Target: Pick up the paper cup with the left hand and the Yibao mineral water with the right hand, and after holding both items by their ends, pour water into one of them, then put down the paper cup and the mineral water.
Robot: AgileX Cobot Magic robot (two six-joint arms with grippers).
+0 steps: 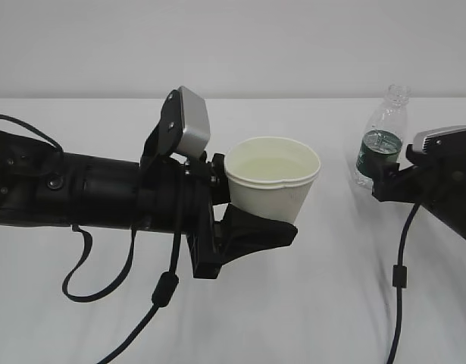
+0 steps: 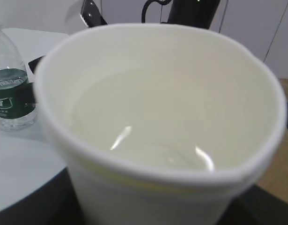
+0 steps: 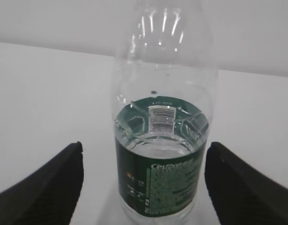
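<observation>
My left gripper (image 1: 263, 211) is shut on the paper cup (image 1: 272, 188) and holds it upright above the table, with a black finger (image 1: 255, 231) under and beside its lower wall. The cup (image 2: 158, 117) fills the left wrist view and has clear water in it. The Yibao mineral water (image 1: 380, 140) stands upright on the table at the right, capless and partly full. My right gripper (image 3: 146, 187) is open around the bottle (image 3: 162, 154), with a gap between the bottle and each finger (image 3: 50, 183). From outside, the right gripper (image 1: 386, 178) is at the bottle's green label.
The white table (image 1: 331, 303) lies under both arms. Black cables (image 1: 399, 273) hang from the left arm (image 1: 153, 296) and the right arm. The bottle (image 2: 10, 93) shows at the left edge of the left wrist view.
</observation>
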